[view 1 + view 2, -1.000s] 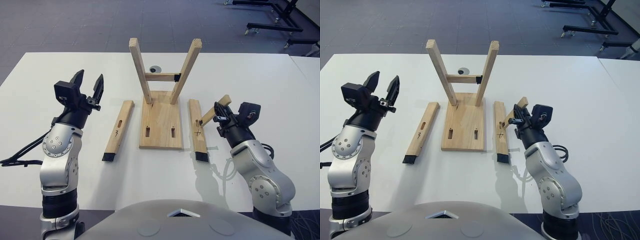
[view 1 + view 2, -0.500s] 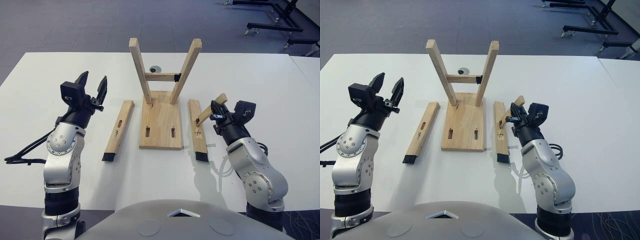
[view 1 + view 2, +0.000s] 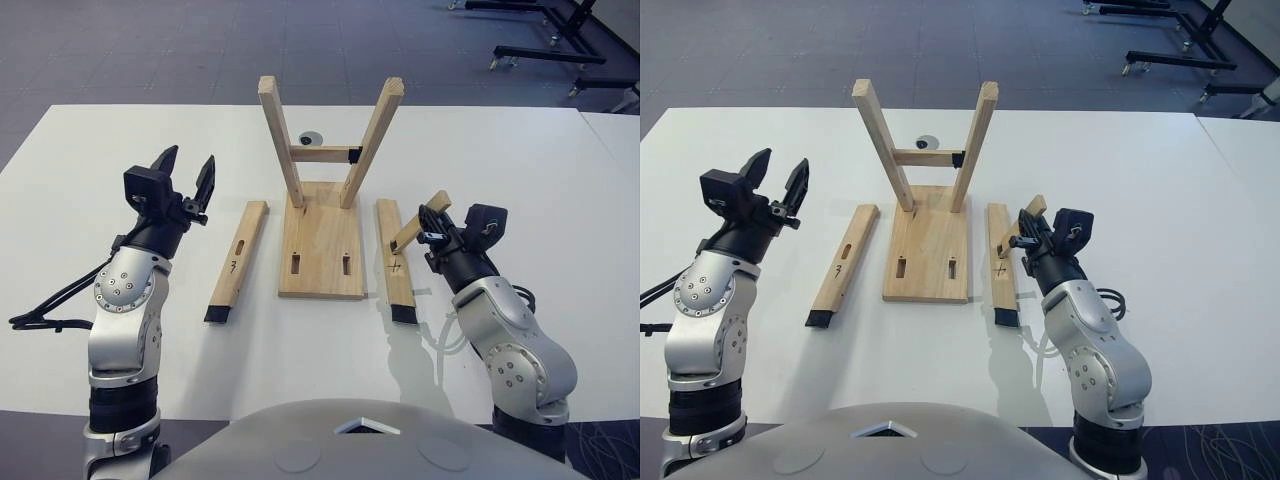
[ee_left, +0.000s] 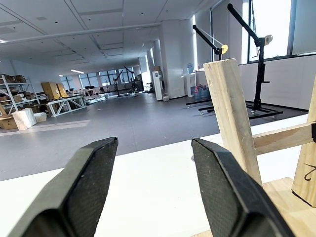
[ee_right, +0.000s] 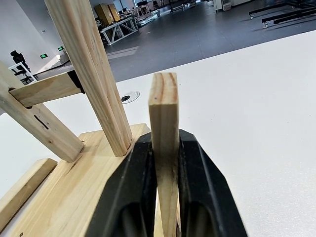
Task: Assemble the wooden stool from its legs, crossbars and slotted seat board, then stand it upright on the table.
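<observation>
Two loose legs [image 3: 238, 260] flank the seat board [image 3: 322, 232] (crossbar [image 3: 418, 224] clamped).

Non-task items, background only.
Small round grey disc [image 3: 312, 138], maybe a cable port, lies near the far edge of the table [image 3: 560, 180], about mid-width. Grey tiled floor [image 3: 150, 50] beyond. Black wheeled frames [image 3: 545, 50] past the far right corner. Second white tabletop [image 3: 622, 135] just beside the right edge. Black hoist stand [image 4: 257, 79] and shelving [image 4: 10, 86] in the hall behind.
</observation>
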`<move>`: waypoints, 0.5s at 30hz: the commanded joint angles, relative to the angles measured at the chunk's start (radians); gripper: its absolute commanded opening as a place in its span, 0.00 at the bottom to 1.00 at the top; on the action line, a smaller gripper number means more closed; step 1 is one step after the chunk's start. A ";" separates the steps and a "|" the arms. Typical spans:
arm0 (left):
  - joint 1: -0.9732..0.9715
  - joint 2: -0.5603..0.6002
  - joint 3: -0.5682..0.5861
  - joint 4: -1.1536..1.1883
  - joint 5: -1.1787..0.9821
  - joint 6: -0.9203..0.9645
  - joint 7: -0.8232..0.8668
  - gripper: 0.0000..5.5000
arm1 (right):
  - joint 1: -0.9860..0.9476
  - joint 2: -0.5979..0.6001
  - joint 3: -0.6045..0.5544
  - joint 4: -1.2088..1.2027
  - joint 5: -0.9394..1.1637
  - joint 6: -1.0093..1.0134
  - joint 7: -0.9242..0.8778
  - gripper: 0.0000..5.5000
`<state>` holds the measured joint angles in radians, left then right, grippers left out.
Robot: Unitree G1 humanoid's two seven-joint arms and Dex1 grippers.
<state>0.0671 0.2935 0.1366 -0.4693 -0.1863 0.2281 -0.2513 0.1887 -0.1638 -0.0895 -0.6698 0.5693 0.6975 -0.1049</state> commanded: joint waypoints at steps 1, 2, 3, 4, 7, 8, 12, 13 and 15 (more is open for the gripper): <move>0.002 0.005 -0.013 -0.018 0.016 -0.001 0.000 0.50 | 0.019 -0.020 -0.013 0.026 -0.028 0.034 0.003 0.07; 0.003 0.005 -0.013 -0.018 0.017 -0.002 0.000 0.50 | 0.025 -0.022 -0.023 0.036 -0.028 0.039 0.005 0.07; 0.004 0.005 -0.013 -0.019 0.018 -0.002 0.001 0.50 | 0.031 -0.024 -0.032 0.045 -0.028 0.040 0.009 0.07; 0.006 0.005 -0.012 -0.021 0.018 -0.002 0.001 0.50 | 0.034 -0.029 -0.035 0.052 -0.031 0.041 0.014 0.07; 0.008 0.005 -0.012 -0.025 0.020 0.000 0.001 0.50 | 0.029 -0.036 -0.033 0.059 -0.041 0.044 0.025 0.07; 0.008 0.005 -0.013 -0.026 0.021 0.000 0.000 0.50 | 0.025 -0.038 -0.029 0.061 -0.045 0.045 0.026 0.07; 0.006 0.008 -0.017 -0.019 0.030 -0.002 -0.003 0.50 | -0.015 -0.097 0.017 0.098 -0.115 0.019 0.070 0.07; 0.002 0.008 -0.019 -0.014 0.031 -0.004 -0.004 0.50 | -0.035 -0.115 0.035 0.121 -0.144 0.003 0.086 0.07; -0.008 0.007 -0.020 -0.003 0.033 -0.008 -0.006 0.50 | -0.073 -0.131 0.063 0.170 -0.192 -0.034 0.113 0.07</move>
<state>0.0697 0.2933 0.1223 -0.4864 -0.1646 0.2266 -0.2523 0.1319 -0.2754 -0.0583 -0.5715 0.4277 0.6640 -0.0110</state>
